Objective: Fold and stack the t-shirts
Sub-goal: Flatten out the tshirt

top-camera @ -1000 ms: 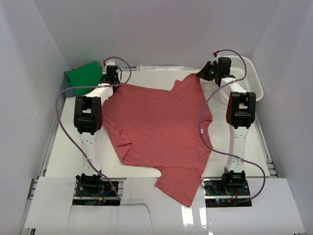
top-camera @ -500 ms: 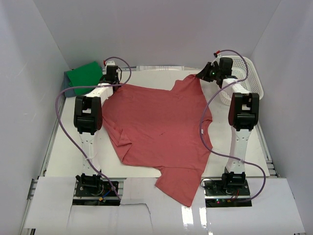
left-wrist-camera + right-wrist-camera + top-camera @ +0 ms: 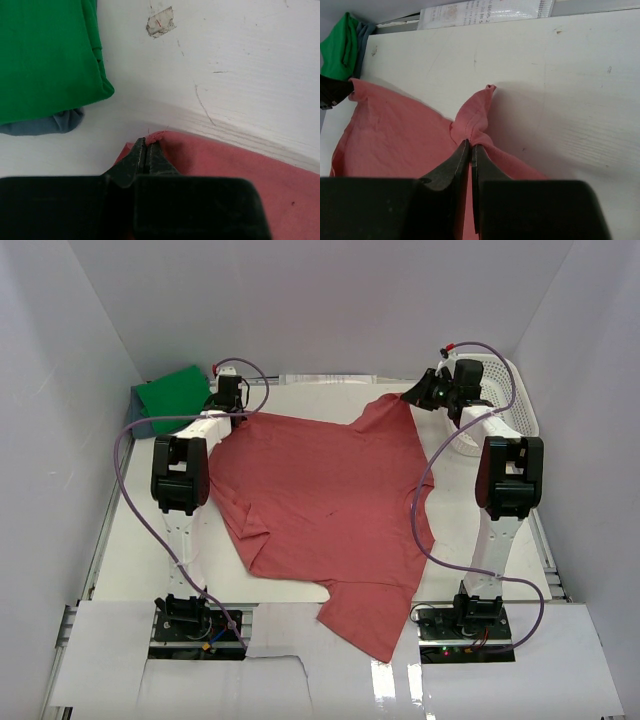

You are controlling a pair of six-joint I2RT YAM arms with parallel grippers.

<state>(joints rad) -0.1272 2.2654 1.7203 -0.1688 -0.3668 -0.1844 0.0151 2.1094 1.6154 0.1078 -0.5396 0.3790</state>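
Finding 1, position. The brick-red t-shirt (image 3: 320, 500) lay spread, crumpled along its left side, over the middle of the table (image 3: 130, 540). Its lower part trailed past the near edge between the arm bases.

Finding 2, grips. The left gripper (image 3: 145, 145) was clamped on the shirt's corner near the far-left corner of the table. Its fingers were pressed together with only a rim of red cloth showing at the tips. The right gripper (image 3: 470, 145) was pinched on a gathered fold of the same shirt toward the far-right corner, beside the white basket (image 3: 510, 390). Holding the two far corners well apart looked meant to pull the cloth flat before folding.

Finding 3, other garments. The green t-shirt (image 3: 45, 55) sat folded at the far-left corner, on top of the blue-grey t-shirt (image 3: 55, 122).

Finding 4, limits. Only a small edge of the blue-grey shirt showed. How deep the cloth sat in either jaw was hidden by the fingers. Which part of the shirt each corner was could not be told. The shadow under the right fold suggested it was raised; the height was unclear.
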